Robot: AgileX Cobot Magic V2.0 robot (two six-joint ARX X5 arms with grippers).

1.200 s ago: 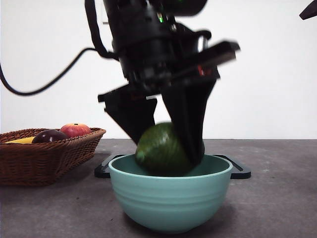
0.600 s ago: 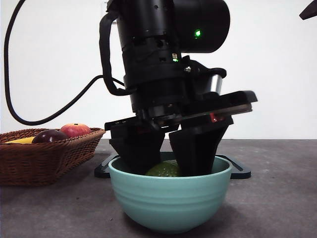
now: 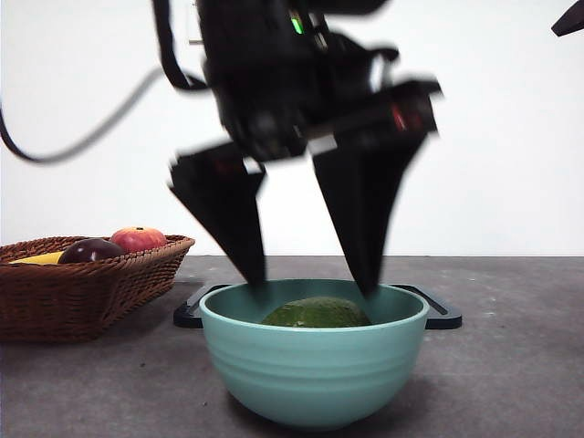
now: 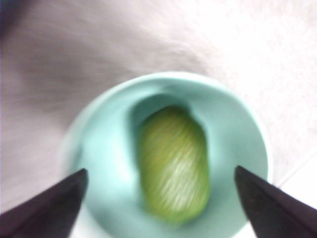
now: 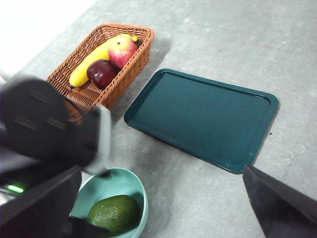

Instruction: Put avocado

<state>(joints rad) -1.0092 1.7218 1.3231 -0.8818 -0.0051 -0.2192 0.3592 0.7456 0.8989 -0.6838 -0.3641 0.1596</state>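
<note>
The dark green avocado [image 3: 316,313] lies inside the teal bowl [image 3: 314,365] at the table's front middle. It also shows in the left wrist view [image 4: 173,166] and in the right wrist view [image 5: 114,213]. My left gripper [image 3: 306,278] hangs just above the bowl's rim, open and empty, its jaws spread wide on either side of the avocado and clear of it. In the left wrist view the bowl [image 4: 114,144] lies straight below that gripper [image 4: 161,198]. My right gripper [image 5: 158,208] is open and empty, high above the table, looking down on the scene.
A wicker basket [image 3: 82,292] stands at the left with a dark purple fruit [image 3: 90,251], a red-orange apple-like fruit [image 3: 139,239] and a banana [image 5: 94,59]. A dark green tray [image 5: 203,119] lies flat behind the bowl.
The left gripper lowered the avocado into the bowl, let it go, opened its jaws wide and rose above the rim. The avocado now lies low in the bowl.
</note>
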